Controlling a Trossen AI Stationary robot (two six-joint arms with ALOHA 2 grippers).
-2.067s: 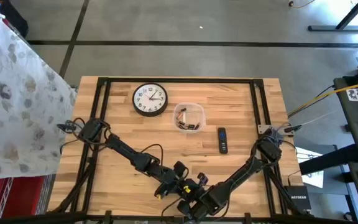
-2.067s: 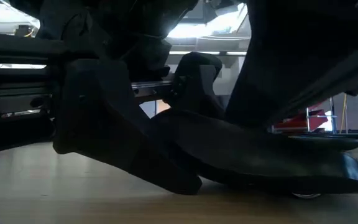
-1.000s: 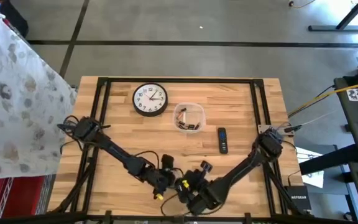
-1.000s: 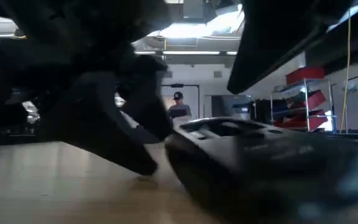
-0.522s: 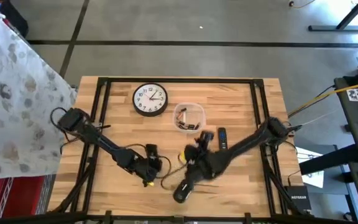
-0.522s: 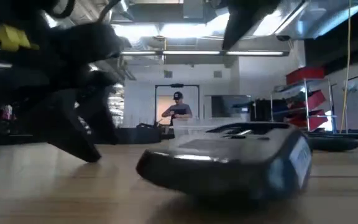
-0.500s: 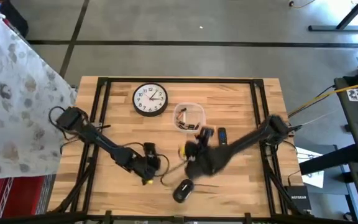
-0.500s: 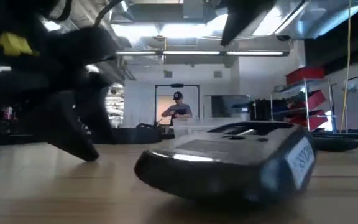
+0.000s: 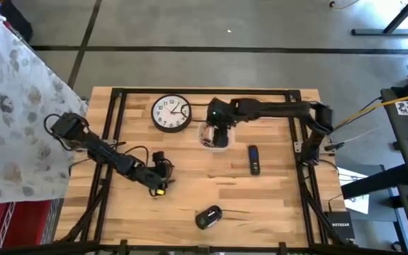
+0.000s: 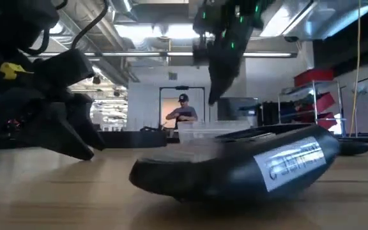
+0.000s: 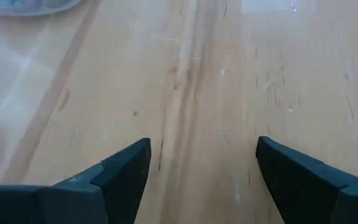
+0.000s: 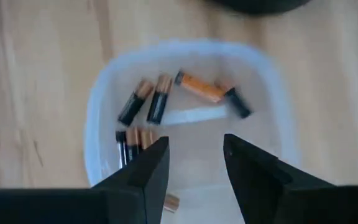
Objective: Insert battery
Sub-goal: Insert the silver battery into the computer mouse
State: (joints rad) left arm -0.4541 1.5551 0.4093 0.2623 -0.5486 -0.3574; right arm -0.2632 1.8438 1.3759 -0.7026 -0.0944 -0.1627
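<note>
Right gripper (image 12: pixel 194 165) moved over battery tub (image 12: pixel 98 112), jaws part-open, empty; left gripper (image 11: pixel 197 174) open, empty.

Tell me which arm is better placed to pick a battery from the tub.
The right. Its gripper hangs open directly over the tub of batteries. The left gripper is open over bare table, well away from the tub.

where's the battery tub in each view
High view: battery tub, under the right gripper, right of the clock.
Low view: clear tub, behind the mouse.
Left wrist view: not identifiable.
Right wrist view: tub, centre, batteries inside.
Shared landmark: right gripper.
</note>
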